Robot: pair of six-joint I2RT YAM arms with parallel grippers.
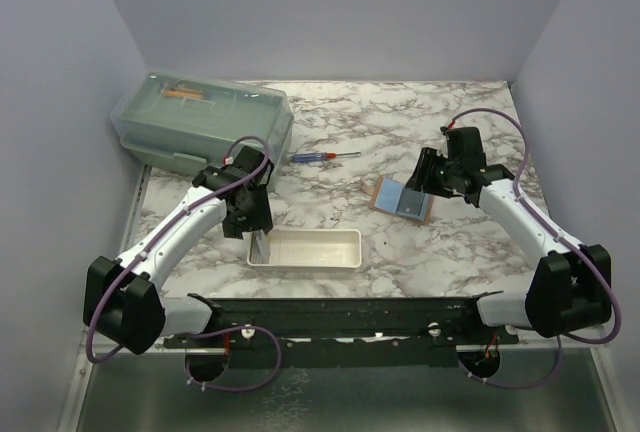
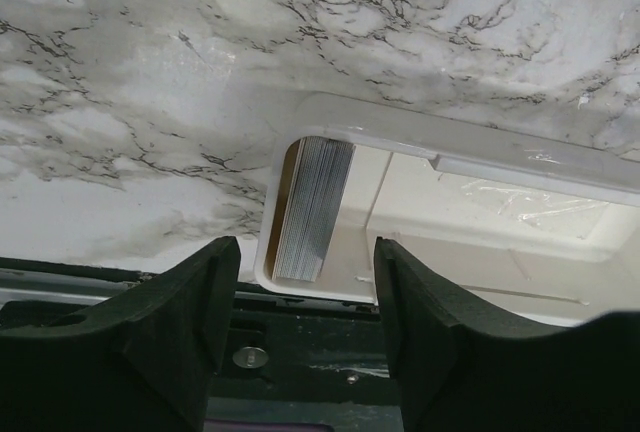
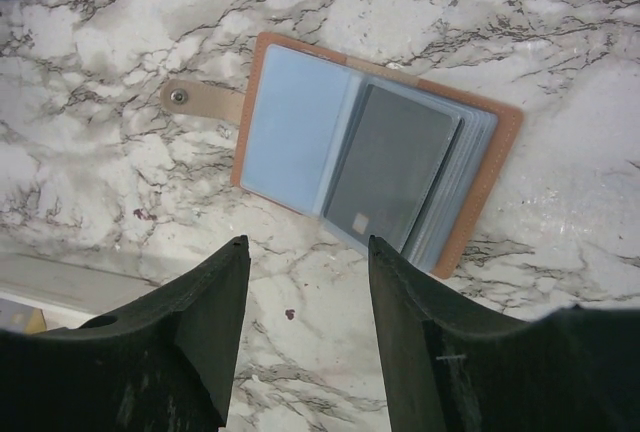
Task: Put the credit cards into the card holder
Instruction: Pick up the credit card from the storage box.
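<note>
The tan card holder lies open on the marble table, its clear blue sleeves facing up and its snap tab pointing left. One grey credit card sits in a sleeve. My right gripper hovers open just short of the holder, with nothing between its fingers. A stack of credit cards stands on edge in the left end of the white tray. Above that end my left gripper hangs open, with the cards beyond its fingertips.
A clear plastic box stands at the back left. A red-and-blue screwdriver lies between it and the holder. The white tray sits near the front edge, next to the black base rail.
</note>
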